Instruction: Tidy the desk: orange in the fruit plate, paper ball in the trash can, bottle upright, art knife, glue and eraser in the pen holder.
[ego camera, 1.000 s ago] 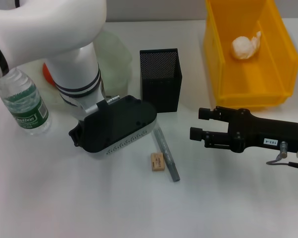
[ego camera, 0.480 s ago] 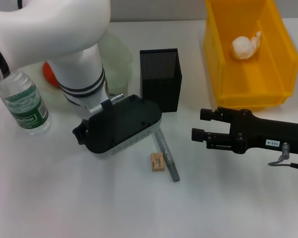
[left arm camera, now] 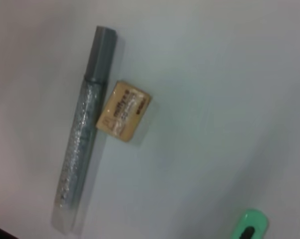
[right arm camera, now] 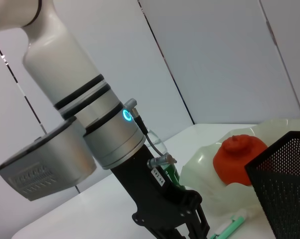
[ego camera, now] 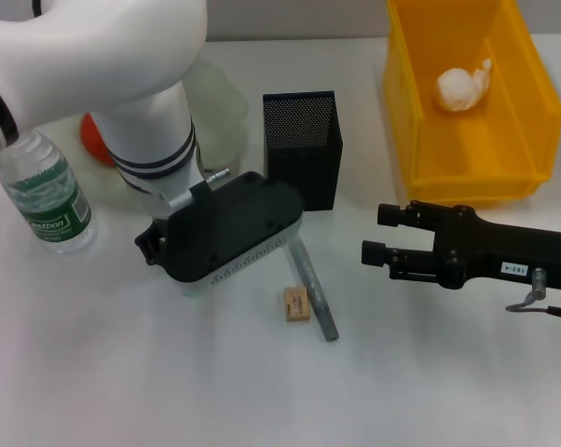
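My left gripper (ego camera: 225, 228) hovers low over the desk in front of the black mesh pen holder (ego camera: 304, 149). It hangs to the left of the grey glitter glue stick (left arm camera: 82, 149) and the tan eraser (left arm camera: 123, 110), which lie side by side. The green end of the art knife (left arm camera: 249, 230) shows close by on the desk. The orange (ego camera: 96, 140) sits in the pale-green fruit plate (ego camera: 220, 102). The bottle (ego camera: 43, 191) stands upright at the left. The paper ball (ego camera: 462, 87) lies in the yellow trash can (ego camera: 532, 102). My right gripper (ego camera: 380, 234) is open and holds nothing, to the right of the glue.
The left arm's white forearm (ego camera: 94, 56) covers the back-left of the desk and part of the plate. The pen holder stands between the plate and the trash can. Bare white desk (ego camera: 169, 372) stretches along the front.
The left gripper has shifted a little to the right and turned slightly to the left of the glue. The right gripper has barely moved.
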You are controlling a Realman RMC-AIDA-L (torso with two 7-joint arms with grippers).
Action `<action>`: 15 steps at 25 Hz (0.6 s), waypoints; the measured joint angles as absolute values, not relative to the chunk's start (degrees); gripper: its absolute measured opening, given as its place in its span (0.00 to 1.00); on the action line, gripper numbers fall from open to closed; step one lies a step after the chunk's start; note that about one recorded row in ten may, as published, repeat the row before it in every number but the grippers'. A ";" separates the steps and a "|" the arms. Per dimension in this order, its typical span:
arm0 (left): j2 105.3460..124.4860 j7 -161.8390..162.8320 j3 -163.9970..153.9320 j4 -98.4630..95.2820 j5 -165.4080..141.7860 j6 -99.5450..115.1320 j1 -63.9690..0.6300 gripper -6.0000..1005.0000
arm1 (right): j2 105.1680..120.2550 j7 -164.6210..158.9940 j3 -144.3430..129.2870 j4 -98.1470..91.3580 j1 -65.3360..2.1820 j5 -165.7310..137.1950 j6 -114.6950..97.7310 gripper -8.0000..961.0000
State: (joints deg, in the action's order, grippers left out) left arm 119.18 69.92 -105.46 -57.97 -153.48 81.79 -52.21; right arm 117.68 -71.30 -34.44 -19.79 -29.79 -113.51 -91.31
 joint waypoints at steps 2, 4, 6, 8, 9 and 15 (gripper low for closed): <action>119.18 69.92 -105.46 -57.97 -153.48 81.79 -52.21 0.32 | 117.68 -71.30 -34.44 -19.80 -29.78 -113.42 -91.32 0.82; 119.18 70.16 -105.26 -57.10 -154.27 81.76 -52.67 0.32 | 117.68 -71.32 -34.45 -19.80 -29.77 -113.30 -91.31 0.82; 119.18 70.16 -105.26 -57.10 -154.27 81.76 -52.67 0.32 | 117.68 -71.39 -34.46 -19.79 -29.74 -113.28 -91.04 0.82; 119.18 70.21 -105.23 -57.31 -155.46 81.73 -52.95 0.32 | 117.69 -71.44 -34.45 -19.78 -29.74 -113.27 -90.99 0.82; 119.18 70.19 -105.23 -57.29 -155.60 81.73 -53.01 0.32 | 117.68 -71.48 -34.45 -19.78 -29.73 -113.26 -90.98 0.82; 119.18 68.04 -104.91 -54.67 -155.33 81.56 -54.41 0.32 | 117.68 -71.62 -34.30 -19.77 -29.71 -113.16 -90.93 0.82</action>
State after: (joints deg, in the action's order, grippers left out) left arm 119.18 68.04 -104.91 -54.67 -155.33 81.56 -54.41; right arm 117.68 -71.62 -34.30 -19.77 -29.71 -113.16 -90.93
